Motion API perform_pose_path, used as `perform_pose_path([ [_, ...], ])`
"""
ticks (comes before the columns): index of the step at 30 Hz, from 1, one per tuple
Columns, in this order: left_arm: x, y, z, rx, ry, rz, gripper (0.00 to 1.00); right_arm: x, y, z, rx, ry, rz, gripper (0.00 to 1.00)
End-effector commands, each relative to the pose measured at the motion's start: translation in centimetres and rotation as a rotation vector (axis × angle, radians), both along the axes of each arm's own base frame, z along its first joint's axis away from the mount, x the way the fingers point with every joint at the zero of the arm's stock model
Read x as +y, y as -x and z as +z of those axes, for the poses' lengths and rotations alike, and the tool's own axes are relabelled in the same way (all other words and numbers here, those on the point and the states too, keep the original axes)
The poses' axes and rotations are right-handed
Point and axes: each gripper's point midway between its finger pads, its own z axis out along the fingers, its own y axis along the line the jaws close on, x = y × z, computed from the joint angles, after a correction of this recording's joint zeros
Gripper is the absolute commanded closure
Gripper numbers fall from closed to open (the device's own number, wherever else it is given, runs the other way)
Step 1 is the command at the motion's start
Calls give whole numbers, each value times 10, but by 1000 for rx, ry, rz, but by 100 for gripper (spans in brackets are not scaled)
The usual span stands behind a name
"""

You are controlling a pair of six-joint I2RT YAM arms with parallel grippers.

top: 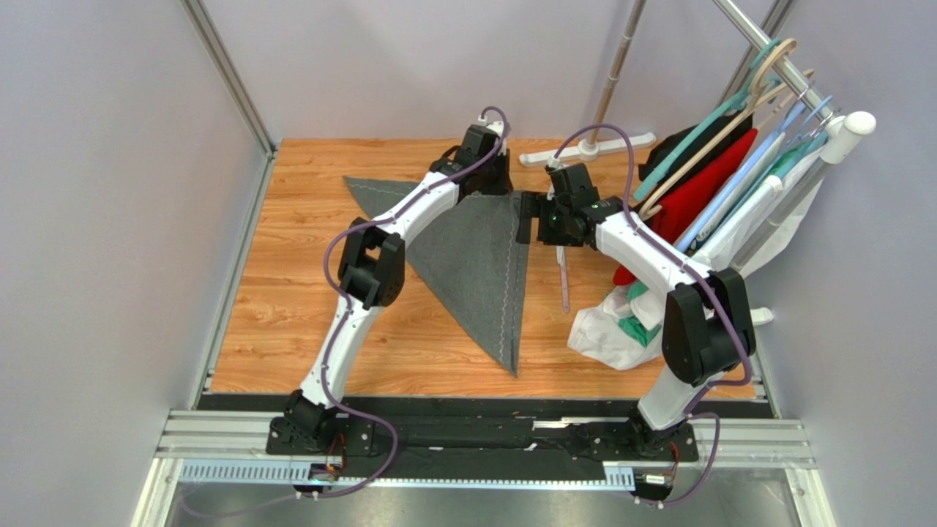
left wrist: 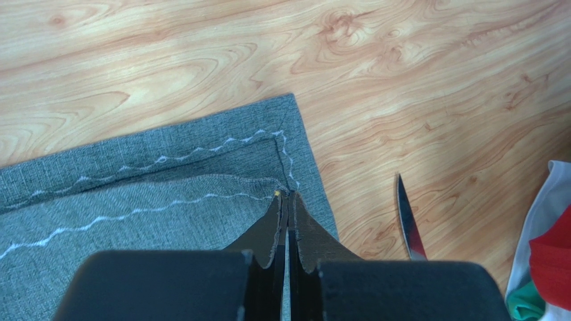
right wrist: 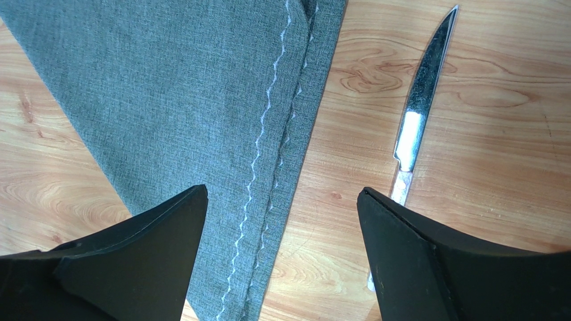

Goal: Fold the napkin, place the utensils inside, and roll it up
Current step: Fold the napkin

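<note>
The napkin (top: 473, 264) lies folded into a triangle on the desk (top: 297, 307).
My left tool (left wrist: 288, 200) is closed, pinching the corner of its upper layer; my right tool (right wrist: 281, 192) stands wide above its stitched edge, the knife (right wrist: 421, 100) just beside.

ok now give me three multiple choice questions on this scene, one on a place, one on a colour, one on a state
1. Where does the knife lie?
A. on the table, beside the napkin
B. on top of the cloth
C. held between fingers

2. What colour is the napkin?
A. red
B. dark grey
C. white

3. How do the fingers of the right gripper stand?
A. shut on the blade
B. shut on cloth
C. wide apart, holding nothing

Answers: A, wood shows between the blade and the stitched edge; B, grey weave with pale stitching; C, both fingers stand apart with nothing between them.
</note>
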Motion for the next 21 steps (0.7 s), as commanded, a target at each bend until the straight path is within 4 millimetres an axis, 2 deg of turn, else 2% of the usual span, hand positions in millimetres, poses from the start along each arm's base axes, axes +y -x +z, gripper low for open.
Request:
perform_pose_path([
  [1,-19,-9,49,-93,107,-15,100,0,-11,5,-29,2,-5,12],
  [7,-28,-13,54,-101,146,-17,100,0,-11,7,-32,0,-6,12],
  [14,-27,-17,31,-76,121,3,100,1,-11,6,-30,-1,-4,12],
  [21,-27,-21,20,-78,112,6,100,1,-12,1,-23,2,-5,12],
])
